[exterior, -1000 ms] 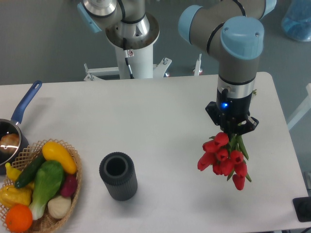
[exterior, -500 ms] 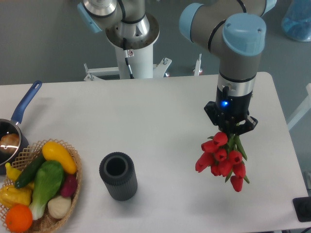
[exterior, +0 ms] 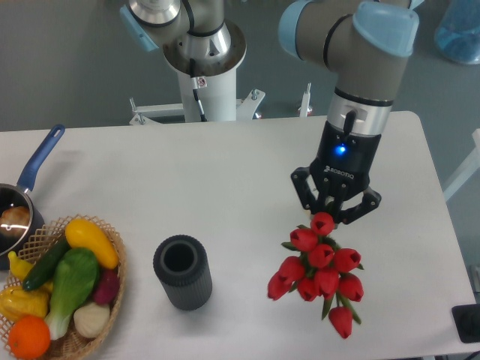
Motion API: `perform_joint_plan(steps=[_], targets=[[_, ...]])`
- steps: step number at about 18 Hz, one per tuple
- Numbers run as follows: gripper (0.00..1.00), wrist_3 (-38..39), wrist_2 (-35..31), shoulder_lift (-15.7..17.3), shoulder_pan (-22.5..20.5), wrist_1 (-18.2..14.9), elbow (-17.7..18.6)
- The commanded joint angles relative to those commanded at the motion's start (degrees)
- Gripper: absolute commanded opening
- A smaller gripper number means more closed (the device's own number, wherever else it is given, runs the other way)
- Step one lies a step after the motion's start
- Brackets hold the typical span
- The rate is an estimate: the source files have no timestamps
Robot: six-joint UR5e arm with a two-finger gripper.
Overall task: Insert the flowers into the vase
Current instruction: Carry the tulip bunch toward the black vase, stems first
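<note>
My gripper [exterior: 334,214] is shut on the stems of the flowers [exterior: 319,274], a bunch of red tulips with green leaves that hangs below the fingers with the buds toward the camera, at the right of the table. The stems are mostly hidden behind the buds and the gripper. The vase [exterior: 182,271], a short dark grey ribbed cylinder with an open round mouth, stands upright at the front centre-left, well to the left of the flowers and apart from them.
A wicker basket [exterior: 116,255] with vegetables sits at the front left corner. A blue-handled saucepan [exterior: 30,176] lies at the left edge. The robot's white base [exterior: 204,82] stands behind the table. A dark object [exterior: 469,324] is at the right front edge.
The gripper has moved left and toward the front with the flowers, and has tilted, so the bunch now hangs lower and closer to the vase. The vase has not moved.
</note>
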State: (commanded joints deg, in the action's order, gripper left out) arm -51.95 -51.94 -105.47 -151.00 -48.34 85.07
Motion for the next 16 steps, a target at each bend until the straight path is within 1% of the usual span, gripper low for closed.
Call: perform_joint_plan(steps=[2,5,7,9,12,14,16], targets=[[0.0,0.8,1.7,0.5,0.1,0.1,0.4],[0.0,2.5,6.6,1.0,0.2,0.3,0.3],[0.0,3.1,7.3,1.7,0.2,0.4,0.4],[0.0,3.0,7.4,1.8,0.2,2.1,0.2],[0.0,3.3,7.7,2.2,0.5,3.7,0.3],[0.0,3.3,11.1,1.9,1.0,4.8,0.3],[0.0,3.3,15.3,1.9,0.6,5.2,0.4]])
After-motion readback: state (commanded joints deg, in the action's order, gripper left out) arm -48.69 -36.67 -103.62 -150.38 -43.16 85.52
